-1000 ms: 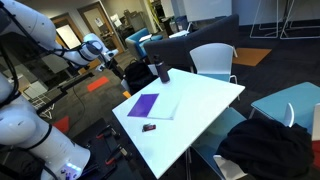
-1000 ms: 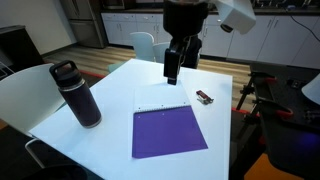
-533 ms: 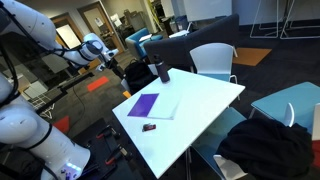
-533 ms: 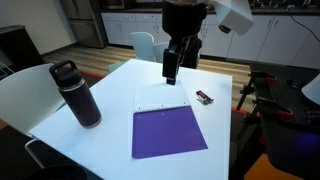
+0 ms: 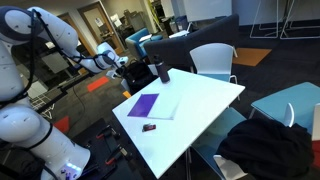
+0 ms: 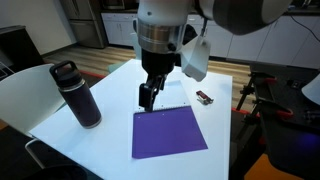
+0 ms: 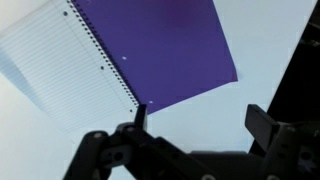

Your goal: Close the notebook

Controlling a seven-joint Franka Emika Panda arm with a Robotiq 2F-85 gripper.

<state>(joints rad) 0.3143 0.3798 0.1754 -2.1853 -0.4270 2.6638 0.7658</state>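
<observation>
The notebook (image 6: 170, 132) lies open and flat on the white table (image 6: 110, 95). Its purple cover is spread toward the near side and a white lined page (image 6: 160, 101) toward the far side. It shows in both exterior views (image 5: 148, 103). In the wrist view the purple cover (image 7: 150, 45) and the spiral-bound lined page (image 7: 50, 65) fill the top. My gripper (image 6: 147, 97) is open and empty. It hangs well above the table near the spine's left end. Its fingers (image 7: 198, 120) frame bare table just off the cover's corner. It also shows in an exterior view (image 5: 127, 66).
A dark cylindrical bottle (image 6: 78, 93) stands on the table left of the notebook, also in an exterior view (image 5: 162, 71). A small dark red-tipped object (image 6: 203, 97) lies right of the page. A white chair (image 5: 212, 60) and a black bag (image 5: 265, 145) flank the table.
The arm has swung from above the table's far side down and toward the notebook. The gripper now sits lower, beside the purple cover. The notebook has not moved.
</observation>
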